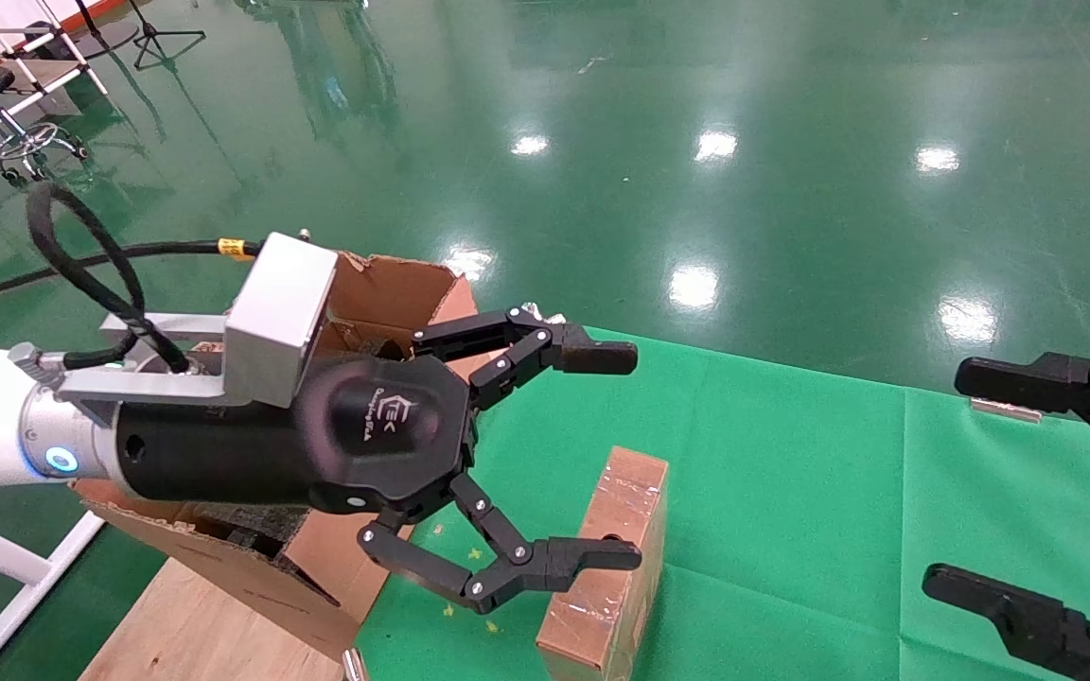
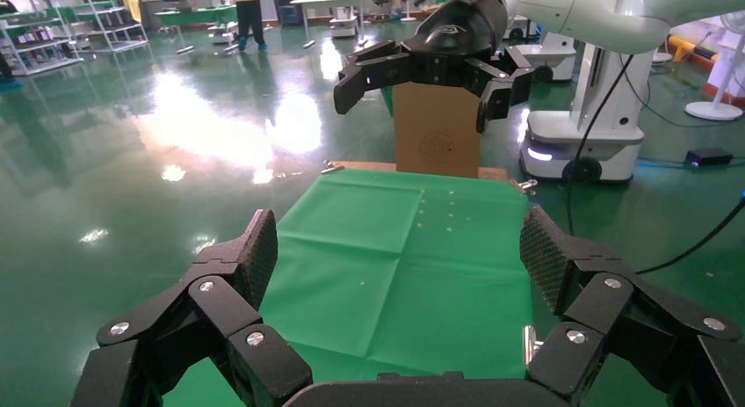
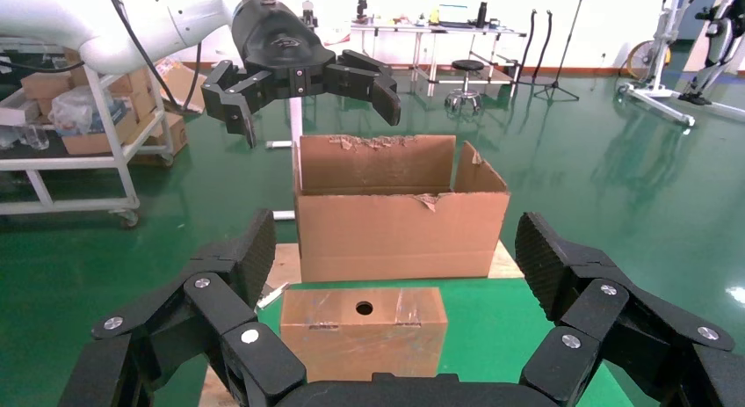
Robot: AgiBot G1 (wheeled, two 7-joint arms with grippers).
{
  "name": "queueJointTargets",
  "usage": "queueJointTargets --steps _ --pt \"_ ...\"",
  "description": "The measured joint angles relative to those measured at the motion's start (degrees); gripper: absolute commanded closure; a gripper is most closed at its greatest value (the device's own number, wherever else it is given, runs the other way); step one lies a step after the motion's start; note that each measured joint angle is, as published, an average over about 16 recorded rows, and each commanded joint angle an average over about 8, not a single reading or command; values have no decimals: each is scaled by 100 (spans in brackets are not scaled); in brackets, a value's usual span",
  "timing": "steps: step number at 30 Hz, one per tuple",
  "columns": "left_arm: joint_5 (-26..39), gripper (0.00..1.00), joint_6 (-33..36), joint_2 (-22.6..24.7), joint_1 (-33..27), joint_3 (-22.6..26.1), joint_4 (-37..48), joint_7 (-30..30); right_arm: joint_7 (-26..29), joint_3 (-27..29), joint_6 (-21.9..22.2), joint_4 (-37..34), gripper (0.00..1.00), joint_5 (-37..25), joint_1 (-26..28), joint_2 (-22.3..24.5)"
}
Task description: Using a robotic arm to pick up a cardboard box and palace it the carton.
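The cardboard box stands on the green cloth near the front edge; its taped top has a round hole in the right wrist view. The carton with torn flaps stands behind it at the left and also shows in the right wrist view. My left gripper on the white and silver arm is open and empty, raised in front of the carton and just left of the box. It also shows in the right wrist view. My right gripper is open and empty at the right, facing the box.
The carton rests on a wooden board at the table's left end. Metal clips hold the cloth at the table's edges. Another upright brown box stands on the table's right end. Shiny green floor surrounds the table.
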Motion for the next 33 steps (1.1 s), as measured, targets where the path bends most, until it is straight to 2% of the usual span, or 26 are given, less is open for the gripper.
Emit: queueJointTargets --steps 14,15,16,22,23,24,33 --pt "3 0 0 -2 0 0 -1 1 0 0 0 0 0 0 0 0" --pt "12 0 -3 -4 -1 1 -2 4 0 0 0 0 5 0 0 0" --pt "30 0 -8 -9 -4 5 -3 6 0 0 0 0 14 0 0 0" --pt "318 0 -101 -59 -92 86 -37 -49 0 0 0 0 89 0 0 0" --pt "384 0 -127 -66 -118 107 -43 -77 0 0 0 0 97 0 0 0" --pt "448 0 -153 -71 -146 129 -48 -108 0 0 0 0 100 0 0 0" --pt "938 0 -377 -82 -395 320 -90 -429 0 0 1 -1 100 0 0 0"
